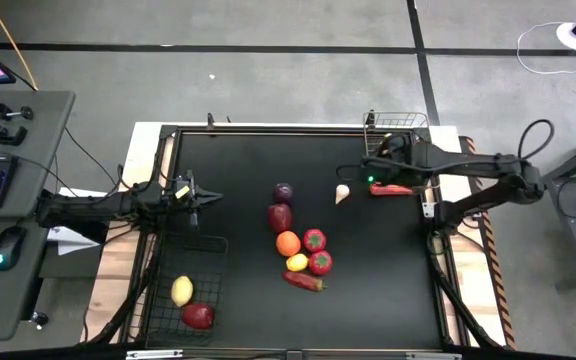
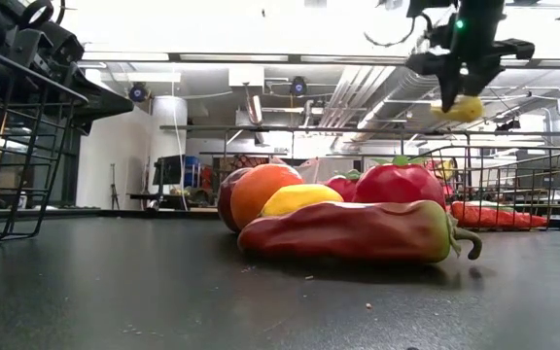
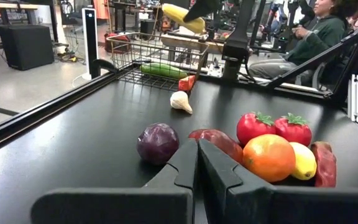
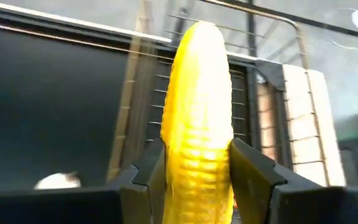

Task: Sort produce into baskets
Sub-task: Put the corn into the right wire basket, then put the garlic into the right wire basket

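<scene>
The right claw (image 4: 197,165) is clamped on one yellow corn cob (image 4: 197,106), held in the air near the worktop's (image 1: 238,170) far right corner, beside the lighter wire basket (image 1: 400,121). That basket holds one green cucumber (image 3: 161,70), seen from the left wrist. A red piece (image 1: 391,189) and a pale garlic bulb (image 1: 342,194) lie just beside it.

At the worktop's middle sit seven pieces: one purple onion (image 1: 283,191), one dark red fruit (image 1: 280,216), one orange (image 1: 288,242), two tomatoes (image 1: 314,239), one lemon (image 1: 297,263), and one long red pepper (image 1: 304,281).

The black basket (image 1: 182,285) at the near left corner holds two: a yellow lemon (image 1: 182,290) and what looks like a red apple (image 1: 198,316).

The left claw (image 3: 197,163), fingers nearly together and empty, hangs near the left edge.
</scene>
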Action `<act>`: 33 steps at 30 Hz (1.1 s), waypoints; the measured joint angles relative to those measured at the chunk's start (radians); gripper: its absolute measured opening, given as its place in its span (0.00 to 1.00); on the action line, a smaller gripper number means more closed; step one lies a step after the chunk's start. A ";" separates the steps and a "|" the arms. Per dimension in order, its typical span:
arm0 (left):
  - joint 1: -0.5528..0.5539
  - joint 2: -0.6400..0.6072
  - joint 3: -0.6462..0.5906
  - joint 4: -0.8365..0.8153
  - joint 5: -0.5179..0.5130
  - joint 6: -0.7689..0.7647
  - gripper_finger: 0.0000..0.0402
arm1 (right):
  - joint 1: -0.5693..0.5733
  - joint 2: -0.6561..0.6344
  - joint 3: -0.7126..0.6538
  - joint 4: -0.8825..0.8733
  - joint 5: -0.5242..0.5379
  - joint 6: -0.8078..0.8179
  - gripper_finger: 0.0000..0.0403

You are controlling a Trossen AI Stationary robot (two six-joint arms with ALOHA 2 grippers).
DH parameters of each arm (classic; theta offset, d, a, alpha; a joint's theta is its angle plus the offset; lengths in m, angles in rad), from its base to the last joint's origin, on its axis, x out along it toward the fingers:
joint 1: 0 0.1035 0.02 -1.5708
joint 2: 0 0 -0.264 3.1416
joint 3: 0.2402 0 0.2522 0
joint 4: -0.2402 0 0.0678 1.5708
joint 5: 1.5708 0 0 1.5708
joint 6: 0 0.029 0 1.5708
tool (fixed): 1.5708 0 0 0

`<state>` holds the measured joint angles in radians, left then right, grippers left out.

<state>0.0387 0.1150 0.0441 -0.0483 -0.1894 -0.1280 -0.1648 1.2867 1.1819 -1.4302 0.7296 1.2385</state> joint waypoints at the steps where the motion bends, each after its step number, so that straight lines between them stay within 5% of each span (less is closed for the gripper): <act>1: 0.000 0.000 0.000 0.000 0.000 0.000 0.00 | -0.022 -0.004 -0.013 -0.002 0.000 -0.006 0.31; 14: 0.000 0.000 0.000 0.000 0.000 0.000 0.00 | -0.198 -0.005 -0.104 0.178 -0.075 -0.240 0.62; 18: 0.000 0.000 0.000 0.000 0.000 0.000 0.00 | -0.218 -0.005 -0.068 0.196 -0.082 -0.260 0.66; 21: 0.000 0.000 0.000 0.000 0.000 0.000 0.00 | -0.227 -0.007 -0.055 0.274 -0.190 -0.254 0.66; 26: 0.000 0.000 0.000 0.000 0.000 0.000 0.00 | -0.123 0.017 -0.066 0.600 -0.406 -0.300 0.66; 33: 0.000 0.000 0.000 0.000 0.000 0.000 0.00 | 0.042 0.189 -0.068 0.772 -0.373 -0.097 0.66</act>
<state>0.0389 0.1150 0.0441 -0.0486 -0.1894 -0.1280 -0.1225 1.4754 1.1141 -0.6586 0.3567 1.1412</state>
